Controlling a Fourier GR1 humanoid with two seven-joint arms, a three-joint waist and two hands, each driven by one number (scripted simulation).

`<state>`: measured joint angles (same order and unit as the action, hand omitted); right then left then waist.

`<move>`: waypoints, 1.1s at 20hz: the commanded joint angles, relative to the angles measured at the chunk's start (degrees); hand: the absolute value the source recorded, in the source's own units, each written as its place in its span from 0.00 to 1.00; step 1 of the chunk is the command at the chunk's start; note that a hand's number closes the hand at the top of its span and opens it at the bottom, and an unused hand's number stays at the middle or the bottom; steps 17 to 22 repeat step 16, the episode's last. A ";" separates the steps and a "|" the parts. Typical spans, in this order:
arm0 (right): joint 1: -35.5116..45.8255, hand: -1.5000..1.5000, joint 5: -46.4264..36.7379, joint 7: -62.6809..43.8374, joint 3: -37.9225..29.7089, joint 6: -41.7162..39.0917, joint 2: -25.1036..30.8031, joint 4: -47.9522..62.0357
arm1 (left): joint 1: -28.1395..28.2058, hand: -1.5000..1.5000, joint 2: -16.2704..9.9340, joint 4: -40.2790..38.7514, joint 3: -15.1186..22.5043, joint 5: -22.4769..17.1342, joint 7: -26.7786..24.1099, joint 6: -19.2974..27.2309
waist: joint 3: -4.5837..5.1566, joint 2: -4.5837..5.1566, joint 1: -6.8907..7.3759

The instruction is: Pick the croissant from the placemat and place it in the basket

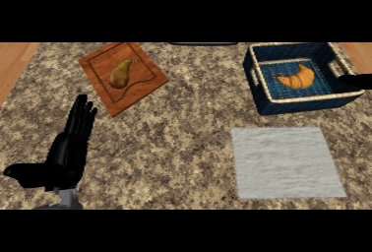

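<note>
One croissant (297,78) lies inside the one basket (270,105) at the counter's (181,133) far right corner; one placemat (286,162) lies bare. Left hand (73,135) rests, fingers straight; right hand's (356,81) fingers can't be told.

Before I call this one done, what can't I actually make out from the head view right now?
- Right hand: only a black sliver shows at the right edge beside the dark blue woven basket; the frame cuts it off, so its fingers cannot be read.
- Dark object at the granite counter's far edge: cut off by the top edge, unidentifiable.
- Whether the orange croissant lies flat on the basket floor: unclear.
</note>
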<state>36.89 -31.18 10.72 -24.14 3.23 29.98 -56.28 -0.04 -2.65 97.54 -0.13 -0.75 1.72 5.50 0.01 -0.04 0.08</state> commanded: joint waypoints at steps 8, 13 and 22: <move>-1.43 0.00 12.94 -1.28 -13.37 -6.82 11.56 2.74 | -0.99 0.50 1.16 0.89 0.79 0.30 1.64 0.87 | -0.04 0.04 -0.02; -2.08 0.00 18.43 1.36 -15.18 -16.62 17.99 5.84 | 3.01 0.50 0.54 0.88 0.59 0.05 -2.28 -0.83 | -0.01 0.02 0.05; -3.99 0.00 21.73 6.91 -17.97 -21.35 21.39 11.61 | 0.90 0.50 0.20 0.94 0.76 0.92 0.19 -0.12 | -0.07 0.12 0.12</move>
